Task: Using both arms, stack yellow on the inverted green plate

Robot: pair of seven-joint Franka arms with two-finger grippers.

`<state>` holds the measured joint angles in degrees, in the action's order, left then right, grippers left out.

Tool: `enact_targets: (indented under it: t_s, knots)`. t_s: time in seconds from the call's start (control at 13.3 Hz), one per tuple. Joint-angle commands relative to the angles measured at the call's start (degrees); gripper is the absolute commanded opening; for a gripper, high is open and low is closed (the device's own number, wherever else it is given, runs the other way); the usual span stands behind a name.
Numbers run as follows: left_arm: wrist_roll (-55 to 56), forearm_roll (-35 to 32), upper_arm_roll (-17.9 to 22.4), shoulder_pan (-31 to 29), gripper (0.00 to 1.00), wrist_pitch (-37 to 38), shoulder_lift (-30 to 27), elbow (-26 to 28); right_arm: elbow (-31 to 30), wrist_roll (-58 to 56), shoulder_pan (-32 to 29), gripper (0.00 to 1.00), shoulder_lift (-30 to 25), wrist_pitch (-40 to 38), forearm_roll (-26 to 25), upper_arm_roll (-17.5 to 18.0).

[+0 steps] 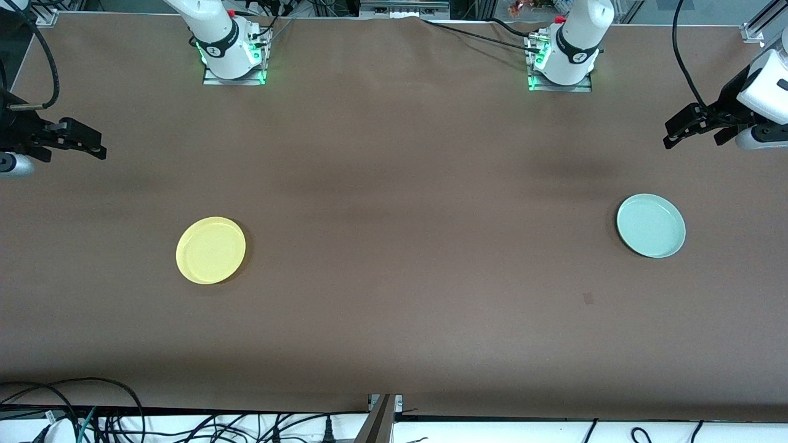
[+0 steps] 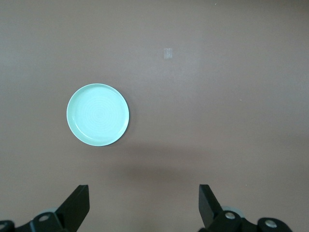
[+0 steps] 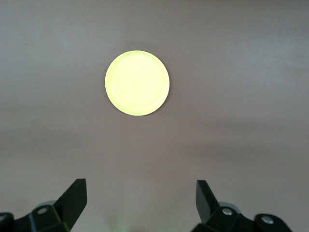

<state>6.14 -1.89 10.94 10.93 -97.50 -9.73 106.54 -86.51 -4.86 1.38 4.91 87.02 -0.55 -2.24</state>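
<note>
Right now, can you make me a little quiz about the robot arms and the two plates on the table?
1. True or false: the yellow plate already sits on the green plate.
2. Which end of the table holds the green plate? A) the left arm's end B) the right arm's end C) the middle
3. Fill in: both the left gripper and the right gripper have their fingers ____.

Key:
1. False. The plates lie apart on the brown table, and the green one is rim up, not yet turned over.
2. A.
3. Open; each gripper is up in the air and holds nothing.
</note>
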Motion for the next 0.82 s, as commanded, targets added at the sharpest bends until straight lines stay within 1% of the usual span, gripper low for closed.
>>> enact_targets:
  t_s: [0.0, 0.38, 0.6, 0.75]
  knots:
    - [-0.25, 0.14, -0.13, -0.03, 1.0, 1.61, -0.02, -1.16, 0.02, 0.11, 0.29, 1.0, -0.16, 0.25, -0.24, -0.05]
    - [-0.34, 0.13, -0.13, 0.14, 1.0, 2.32, 0.94, -2.12, 0.55, -0.5, 0.38, 1.0, 0.71, 0.26, -0.33, 0.04]
    - [-1.04, 0.13, 0.48, -0.91, 1.0, 2.32, 1.64, -1.95, 1.17, -0.5, 0.38, 1.0, 0.98, 0.26, -0.33, -0.05]
    - [-1.05, -0.04, 0.48, -2.32, 1.0, 1.79, 4.35, -1.95, 1.17, -0.77, 0.2, 1.0, 1.25, 0.17, -0.42, -0.14]
